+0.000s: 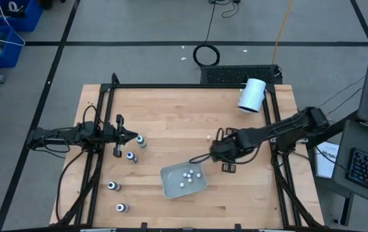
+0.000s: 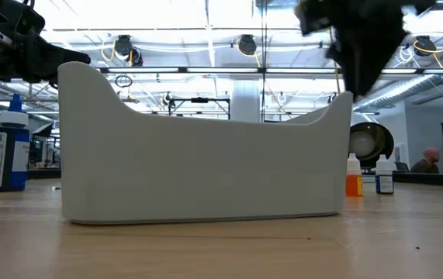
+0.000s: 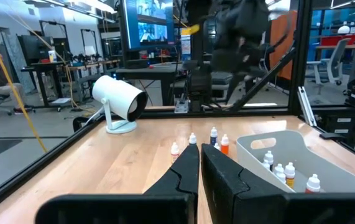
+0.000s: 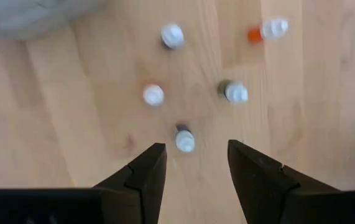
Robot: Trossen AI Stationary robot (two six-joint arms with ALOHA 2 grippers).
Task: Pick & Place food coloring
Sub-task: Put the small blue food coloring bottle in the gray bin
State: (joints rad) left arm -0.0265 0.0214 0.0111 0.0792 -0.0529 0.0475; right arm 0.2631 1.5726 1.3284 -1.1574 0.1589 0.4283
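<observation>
The right tool (image 4: 194,147) hangs over the desk (image 1: 171,109) with its fingers part open and nothing between them. It points straight down, which looks like the set-up for a vertical pinch on one of the food coloring bottles (image 4: 184,140). One pale-capped bottle stands just ahead of the gap between the fingers, and three more stand a little farther out. An orange one stands beyond them. Several more bottles already sit in the white tray (image 1: 168,175) just beside this tool, so the job seems partly done. The part-open fingers suggest the tool is ready for another pick. The left tool (image 3: 200,163) waits well apart on the far side of the tray. Its fingers are pressed almost together on nothing, and a few bottles stand just ahead of it. A white cylinder (image 3: 120,99) stands well beyond the right tool at the desk's edge. From table height the tray wall blocks its contents and most of the desk. There the right arm is only a dark blur cut off at the top. From above, the right tool's fingers merge with the arm, so which bottle it is over cannot be fixed from that view.
</observation>
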